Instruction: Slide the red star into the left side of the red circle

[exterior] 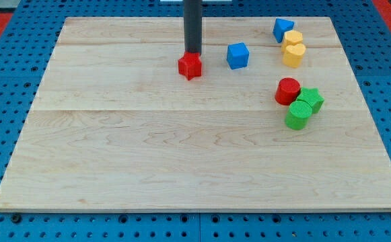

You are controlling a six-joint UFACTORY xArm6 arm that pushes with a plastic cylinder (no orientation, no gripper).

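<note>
Tip (192, 53) touching red star (190, 66) from view's top, no jaws on this rig, push barely started; next I swing to star's left, shove toward red circle (288, 91).

One raised camera looks down obliquely, taking in the whole wooden board (182, 154).

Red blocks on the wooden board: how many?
2: red star block at top centre, touching my tip; red circle block at right, beside green blocks. None seems hidden.
</note>
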